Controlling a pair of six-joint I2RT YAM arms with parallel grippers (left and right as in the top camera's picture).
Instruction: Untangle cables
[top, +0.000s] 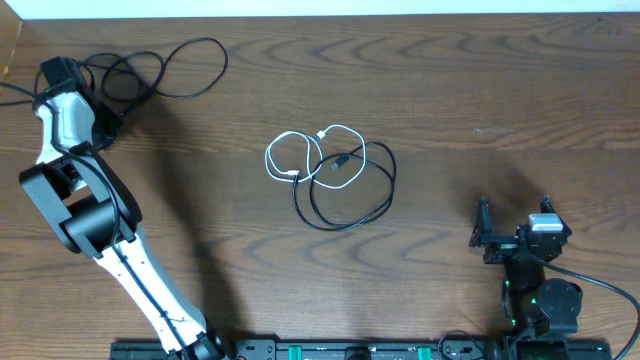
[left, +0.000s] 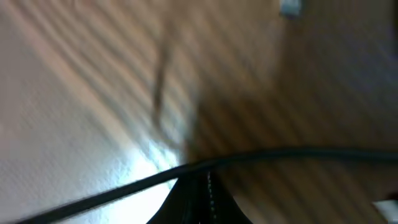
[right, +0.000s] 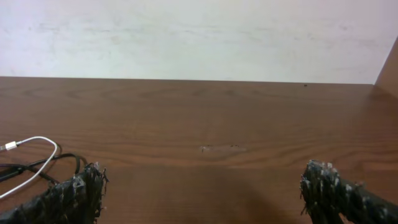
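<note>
Thin white cord (top: 269, 160) and a glossy black cord (top: 392, 180) lie looped through each other mid-counter (top: 480, 90), which is dark grainy wood. A second black cord (top: 224, 58) sprawls in loose loops at the far left corner by the left gripper (top: 55, 72). Its jaws are shut, but the right gripper (right: 202, 190) has its rough-textured jaws spread wide, empty, right of the tangle.

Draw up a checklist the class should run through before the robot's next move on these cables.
1. First black cable apart from the pile: ok, it lies by the left gripper.
2. White cable free of the second black cable: not ok, they overlap mid-table.
3. Right gripper open and empty: ok.
4. Left gripper's state: shut, though its wrist view is blurred.
5. Right gripper near the pile: not ok, it sits well to the side.
</note>
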